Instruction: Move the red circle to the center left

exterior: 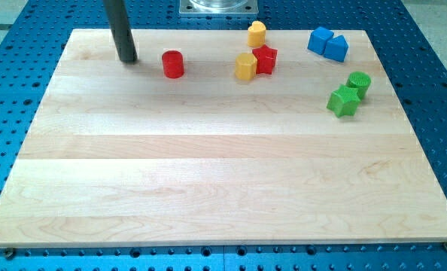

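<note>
Red circle [173,64] near the view's top, left of middle, upright on the wooden board [208,173]. My tip [128,59] just to the view's left of it, near but apart, a strip of bare wood showing between the two. Rod straight and dark, coming down from the view's top edge, ending on the board near the top left corner. No jaws on this rod, so nothing to open or close; nothing held, nothing touched by the tip.

Further to the view's right, a small cluster: yellow block [245,66], six-sided by the look of it, touching the red star-shaped block [265,59] on its right side. Just above those, near the board's top edge, a second yellow block [256,34] with a rounded top, right up against the red star.

At the top right, two blue blocks side by side and touching: a blue cube [320,40] on the left, a blue wedge-like block [336,48] on the right, exact shape hard to make out. Lower on the right side, a green cylinder [359,83] with a green block [343,101] just below and left of it, touching or very nearly so.

Under the board, a blue perforated table [434,90]. At the view's top centre, a grey metal base plate [217,7].
</note>
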